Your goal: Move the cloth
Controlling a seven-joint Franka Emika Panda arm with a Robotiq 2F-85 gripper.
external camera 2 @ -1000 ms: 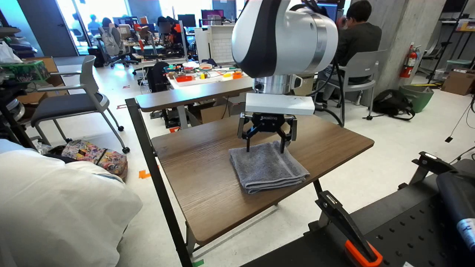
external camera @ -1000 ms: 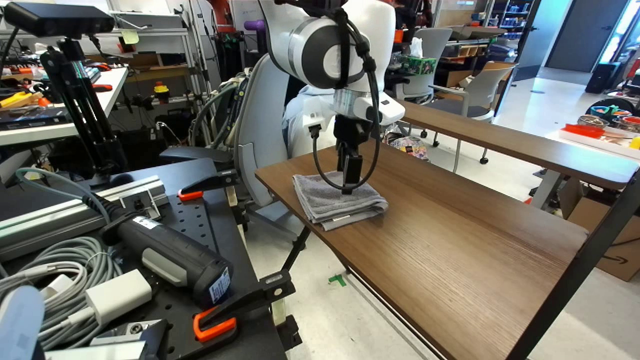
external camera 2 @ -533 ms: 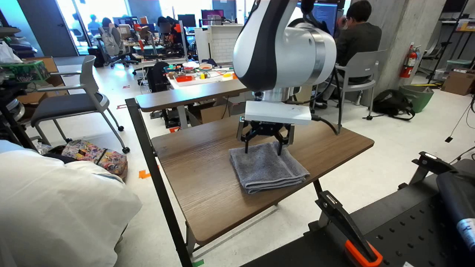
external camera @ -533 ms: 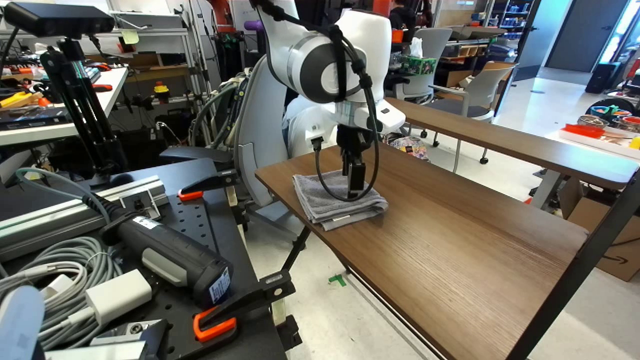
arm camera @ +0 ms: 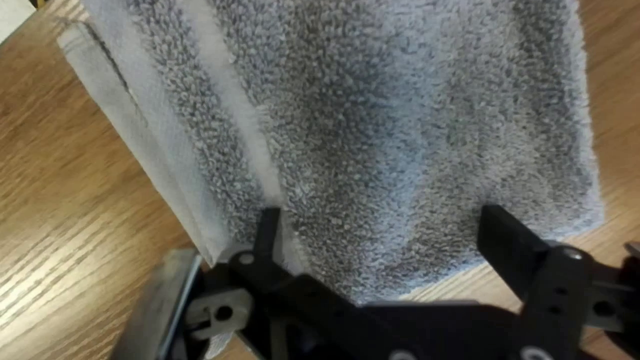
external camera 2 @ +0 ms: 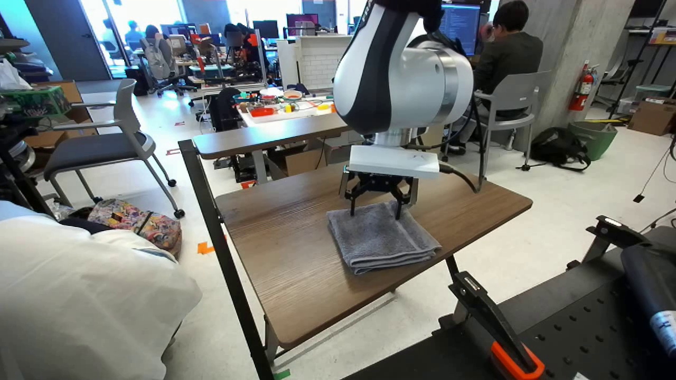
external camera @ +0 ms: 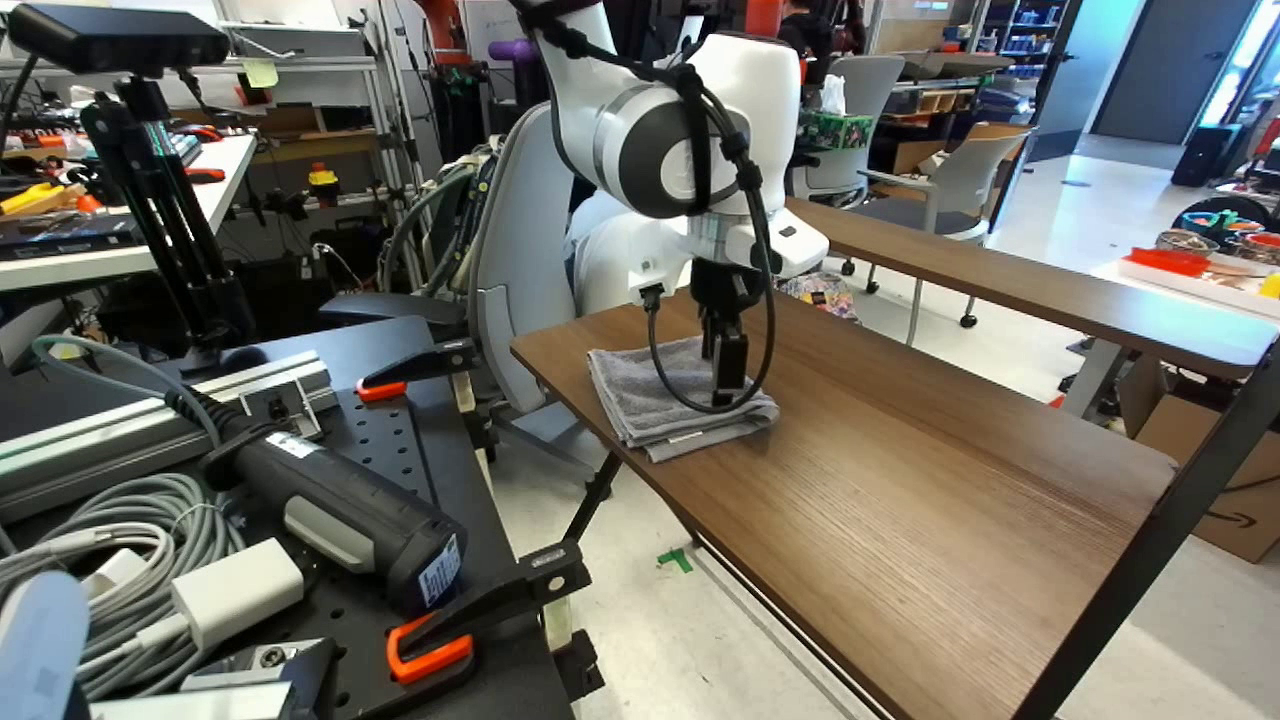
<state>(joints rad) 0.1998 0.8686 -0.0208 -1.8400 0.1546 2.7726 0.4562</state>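
The grey folded cloth (external camera: 650, 395) lies on the brown wooden table (external camera: 880, 500), near one end. It also shows in an exterior view (external camera 2: 380, 243) and fills much of the wrist view (arm camera: 360, 125), with a pale stripe and one creased edge. My gripper (external camera 2: 375, 215) points down over the cloth's far part in that exterior view. It also shows in the other camera angle (external camera: 730, 385), partly behind its cable. In the wrist view my gripper (arm camera: 382, 212) has its two fingers wide apart, with cloth surface between them. The fingertips are at the cloth; whether they press it is unclear.
A black perforated bench (external camera: 400, 450) with orange-tipped clamps (external camera: 430, 650) and a cable coil stands beside the table. A dark upright post (external camera 2: 211, 221) rises at one table end. A raised wooden shelf (external camera 2: 274, 137) runs behind. A white-covered shape (external camera 2: 79, 295) stands near the table.
My gripper has come down and moved a little toward the right in an exterior view, its fingers still apart. The cloth has shifted very slightly. The arm has lowered and tilted with it.
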